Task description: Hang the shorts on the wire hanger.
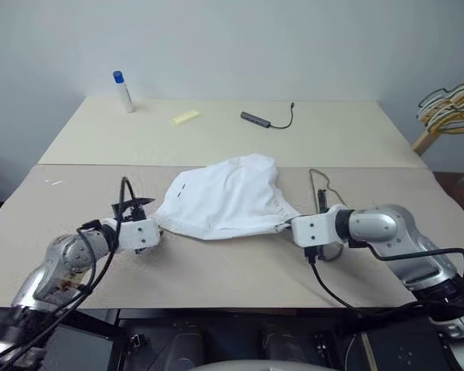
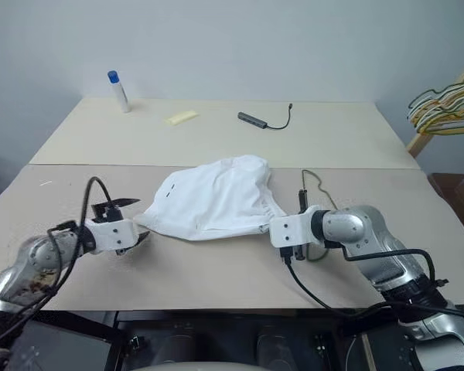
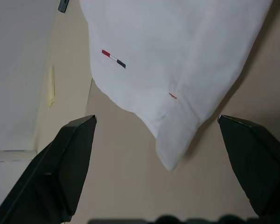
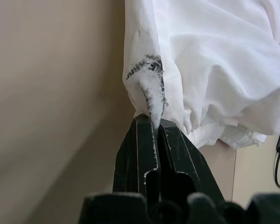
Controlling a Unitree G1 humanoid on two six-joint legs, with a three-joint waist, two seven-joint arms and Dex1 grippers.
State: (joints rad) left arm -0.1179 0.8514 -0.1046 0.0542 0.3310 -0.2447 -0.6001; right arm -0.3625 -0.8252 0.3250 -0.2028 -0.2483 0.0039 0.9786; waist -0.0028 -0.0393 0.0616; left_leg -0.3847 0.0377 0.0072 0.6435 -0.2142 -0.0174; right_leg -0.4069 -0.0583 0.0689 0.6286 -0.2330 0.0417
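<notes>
Honestly, the sketchy bit is how little cloth the right gripper point(image 4: 155, 128) has: its fingers are pinched together on just a thin fold at the edge of the white shorts point(image 1: 228, 197), near the gathered waistband, so any lift could let it slide out. A loose cable lies near the shorts' right side, so dragging the cloth might shove it around. The shorts are lying on the table point(image 1: 216, 263) between both arms, and the left gripper point(image 3: 165, 135) has its fingers wide apart, with the hem corner between them but not touching.
</notes>
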